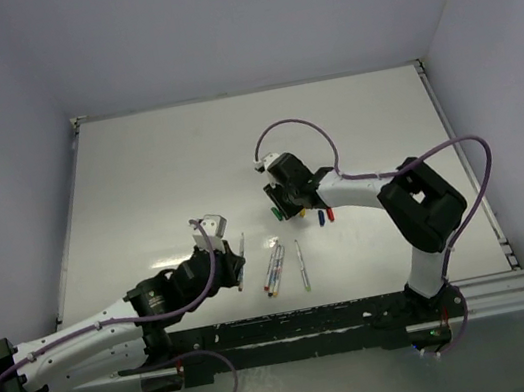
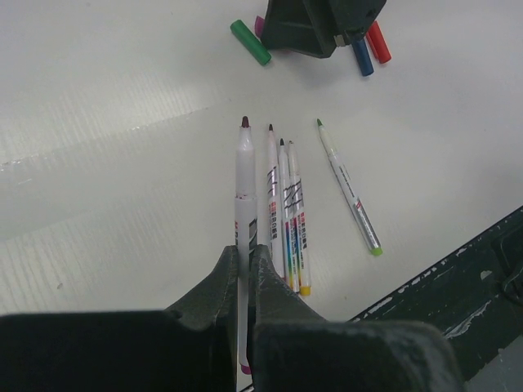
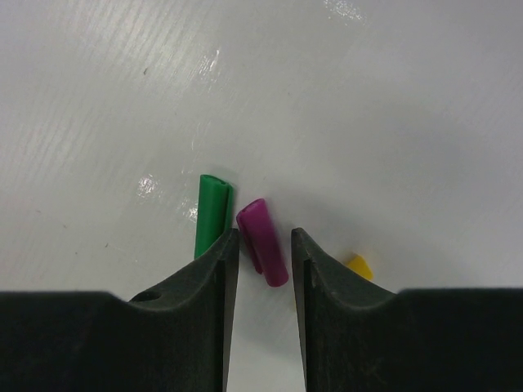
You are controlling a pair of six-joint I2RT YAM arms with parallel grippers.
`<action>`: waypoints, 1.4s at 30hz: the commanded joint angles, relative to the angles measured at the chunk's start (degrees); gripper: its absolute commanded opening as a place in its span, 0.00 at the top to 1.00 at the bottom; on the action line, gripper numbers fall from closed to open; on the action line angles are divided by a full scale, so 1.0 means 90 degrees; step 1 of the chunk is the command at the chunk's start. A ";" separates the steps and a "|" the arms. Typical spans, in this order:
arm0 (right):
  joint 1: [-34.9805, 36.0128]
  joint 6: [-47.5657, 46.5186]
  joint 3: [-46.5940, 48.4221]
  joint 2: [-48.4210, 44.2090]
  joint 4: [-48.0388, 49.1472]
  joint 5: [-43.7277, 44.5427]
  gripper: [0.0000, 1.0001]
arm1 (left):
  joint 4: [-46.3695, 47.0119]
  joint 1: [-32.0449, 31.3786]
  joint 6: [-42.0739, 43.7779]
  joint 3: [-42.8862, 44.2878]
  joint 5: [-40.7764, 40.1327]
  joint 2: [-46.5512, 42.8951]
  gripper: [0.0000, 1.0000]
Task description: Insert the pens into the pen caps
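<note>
Your left gripper [image 2: 243,260] is pinched tight on the purple-tailed pen [image 2: 244,175], nib pointing ahead. The other four pens [image 2: 273,175] lie on the table [image 2: 98,163] just beside it. Your right gripper [image 3: 263,245] stands partly open astride the purple cap [image 3: 263,237], gripping nothing. If you close off-centre, a finger may snag the green cap [image 3: 211,208] just beside it, or roll the purple one askew. I cannot tell which end of that cap is open. There is no tray or holder here, and no cap has a pen in it.
</note>
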 commanded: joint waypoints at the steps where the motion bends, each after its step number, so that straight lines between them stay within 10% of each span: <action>1: 0.0043 0.0027 0.0124 0.0065 -0.0081 0.0053 0.65 | 0.0117 -0.0018 -0.0123 0.0019 -0.0140 -0.0064 1.00; 23: 0.0056 0.0418 0.0274 -0.0446 -0.0509 0.0239 0.99 | 0.0752 -0.0018 0.0513 0.0132 -0.0317 0.0292 1.00; 42: 0.0042 0.0840 -0.1569 -0.4090 0.3063 0.0279 1.00 | 0.5962 0.0021 0.1792 -0.0721 0.0346 0.1293 1.00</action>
